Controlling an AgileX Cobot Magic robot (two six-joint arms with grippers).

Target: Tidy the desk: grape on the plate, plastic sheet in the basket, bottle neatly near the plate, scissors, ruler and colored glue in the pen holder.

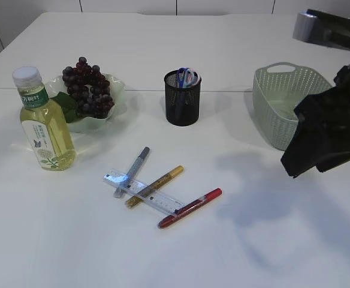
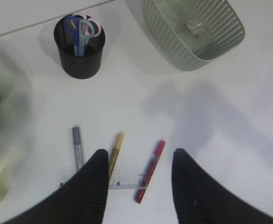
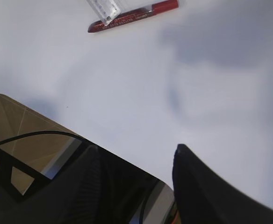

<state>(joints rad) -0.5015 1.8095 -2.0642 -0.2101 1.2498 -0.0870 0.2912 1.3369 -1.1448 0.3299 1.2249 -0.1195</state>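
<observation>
Exterior view shows the clear ruler [image 1: 145,193] lying flat on the white surface [image 1: 271,240], its long axis running from upper left to lower right, with silver [image 1: 132,171], gold [image 1: 155,186] and red [image 1: 190,207] glue pens crossing it on the opposite diagonal, tips toward the upper right. Grapes [image 1: 88,87] sit on the plate [image 1: 116,84], the bottle [image 1: 43,120] upright beside it, scissors [image 1: 187,77] handles-up in the pen holder [image 1: 182,99], and something clear, probably the plastic sheet [image 2: 192,23], in the basket [image 1: 277,102]. The left tool [image 2: 139,161] hovers over the pens with fingers apart and empty; the right tool [image 3: 132,154] also stands apart, empty, by the surface's edge.
</observation>
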